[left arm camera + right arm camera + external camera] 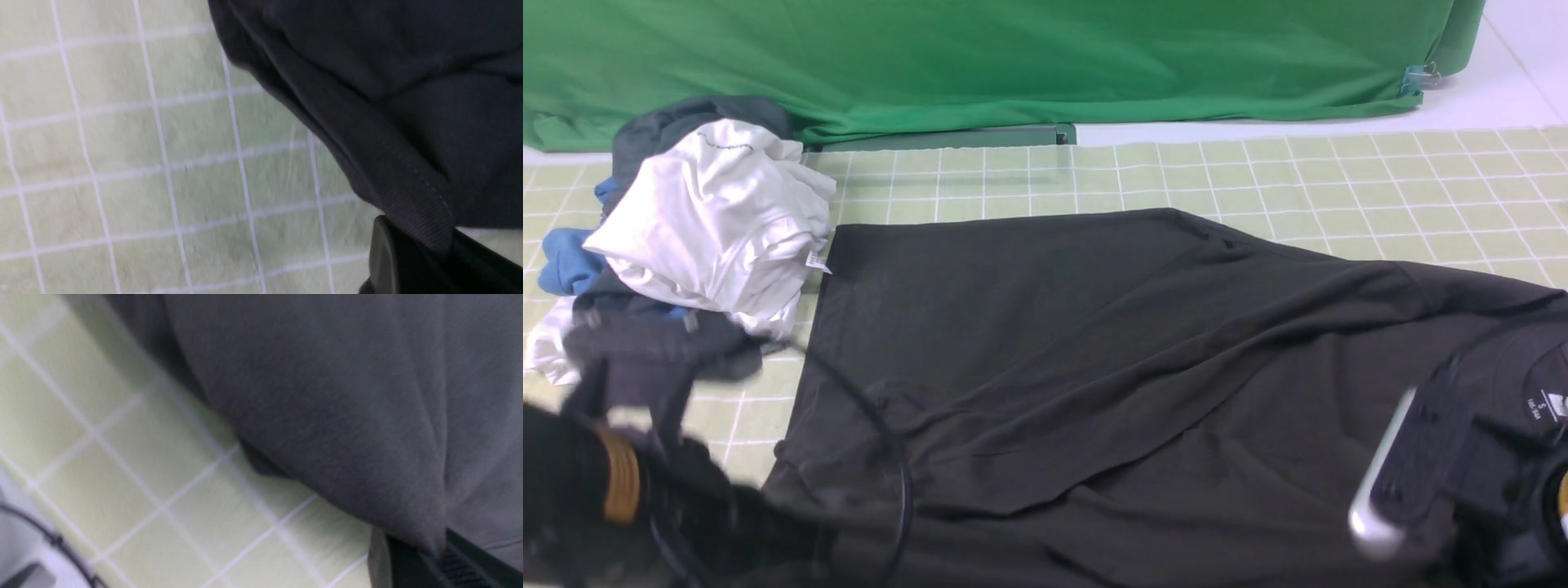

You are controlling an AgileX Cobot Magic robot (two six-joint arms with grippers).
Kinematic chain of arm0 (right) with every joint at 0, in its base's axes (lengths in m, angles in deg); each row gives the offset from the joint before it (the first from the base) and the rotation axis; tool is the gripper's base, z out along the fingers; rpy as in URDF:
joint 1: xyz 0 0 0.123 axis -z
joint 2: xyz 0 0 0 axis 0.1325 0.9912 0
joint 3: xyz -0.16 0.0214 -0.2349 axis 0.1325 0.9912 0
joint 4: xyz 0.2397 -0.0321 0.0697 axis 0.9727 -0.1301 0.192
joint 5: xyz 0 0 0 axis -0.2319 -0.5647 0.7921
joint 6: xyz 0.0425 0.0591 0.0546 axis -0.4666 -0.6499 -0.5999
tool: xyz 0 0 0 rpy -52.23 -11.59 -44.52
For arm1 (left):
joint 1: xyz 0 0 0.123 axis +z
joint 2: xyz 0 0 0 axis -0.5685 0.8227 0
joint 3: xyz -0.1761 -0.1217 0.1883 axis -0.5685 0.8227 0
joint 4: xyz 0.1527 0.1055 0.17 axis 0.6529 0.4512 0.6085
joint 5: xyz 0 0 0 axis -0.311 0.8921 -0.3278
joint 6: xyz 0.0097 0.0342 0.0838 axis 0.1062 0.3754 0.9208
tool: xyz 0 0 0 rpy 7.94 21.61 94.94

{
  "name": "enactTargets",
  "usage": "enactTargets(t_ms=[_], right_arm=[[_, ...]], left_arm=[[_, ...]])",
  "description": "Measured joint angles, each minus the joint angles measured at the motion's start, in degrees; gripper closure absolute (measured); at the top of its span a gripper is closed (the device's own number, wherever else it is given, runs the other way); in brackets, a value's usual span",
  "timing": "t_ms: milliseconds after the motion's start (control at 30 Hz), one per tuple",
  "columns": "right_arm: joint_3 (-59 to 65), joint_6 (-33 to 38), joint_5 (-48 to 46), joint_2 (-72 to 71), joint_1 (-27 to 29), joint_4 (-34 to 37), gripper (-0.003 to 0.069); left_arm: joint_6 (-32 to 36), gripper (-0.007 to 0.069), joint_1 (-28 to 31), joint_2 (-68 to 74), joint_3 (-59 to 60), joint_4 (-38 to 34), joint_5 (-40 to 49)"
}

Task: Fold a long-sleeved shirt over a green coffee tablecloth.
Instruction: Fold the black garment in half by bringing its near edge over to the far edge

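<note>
Several garments (711, 220), a white one on top, sit heaped by the desk's left edge on the green coffee tablecloth (1339, 175). At the near-left corner the left claw (449, 249) is closed on the hem of the long-sleeved shirt (1094, 351), which lies spread and wrinkled from just beside the heap to the right edge. Toward the near-right corner the right claw (443, 549) is clamped on bunched fabric near the collar.

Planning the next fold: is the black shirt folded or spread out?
Spread out: the long-sleeved shirt lies wide and creased across the green coffee tablecloth, collar label showing at the right.
</note>
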Motion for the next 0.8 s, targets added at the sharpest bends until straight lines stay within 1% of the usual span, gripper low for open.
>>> enactTargets(t_ms=[33,67,100,133,167,200,267,367,400,467,500,600,700,800], right_arm=[[-0.2,0.0,0.0,0.0,0.0,-0.1,0.0632],[-2.3,0.0,-0.1,0.2,0.0,-1.1,0.0632],[-2.5,0.0,-0.1,0.2,0.0,-1.3,0.0632],[-4.6,0.0,-0.3,1.2,0.0,-2.5,0.0632],[-4.6,0.0,-0.3,1.2,0.0,-2.5,0.0632],[-6.4,0.0,-0.4,2.3,0.0,-3.5,0.0633],[-8.6,0.0,-0.6,4.2,0.0,-4.8,0.0636],[-12.6,-0.1,-0.6,8.6,0.0,-7.1,0.0636],[-13.9,-0.1,-0.6,9.8,0.0,-7.6,0.0636],[-15.2,-0.1,-0.6,11.6,0.1,-8.4,0.0636],[-17.9,-0.1,-0.5,14.1,0.8,-8.8,0.0636],[-21.2,-0.1,-0.3,17.4,2.5,-9.0,0.0636],[-26.2,0.0,0.7,22.4,6.8,-8.8,0.0637],[-30.5,1.3,1.6,26.4,10.5,-7.1,0.0637]], left_arm=[[0.0,0.0607,0.2,0.1,-0.2,0.0,-0.1],[0.4,0.0607,2.2,1.0,-1.9,0.4,-0.8],[0.5,0.0607,2.8,1.2,-2.3,0.4,-0.9],[1.4,0.0607,5.5,2.4,-3.4,0.4,-2.2],[1.6,0.0607,5.8,2.6,-3.7,0.4,-2.4],[3.1,0.0607,8.7,3.9,-4.8,-0.4,-3.9],[6.6,0.0607,13.2,6.3,-6.2,-2.8,-5.9],[13.6,0.0607,20.1,11.0,-9.1,-9.9,-9.1],[15.1,0.0607,21.5,12.3,-9.8,-12.0,-9.9],[16.8,0.0607,23.6,14.3,-10.8,-13.7,-10.9],[18.1,0.0607,26.3,17.4,-12.4,-15.5,-11.9],[19.0,0.0607,28.6,20.8,-14.6,-16.8,-12.5],[21.0,0.0607,30.5,26.5,-19.0,-18.8,-13.6],[21.3,0.0607,30.5,30.1,-22.2,-19.5,-14.8]])
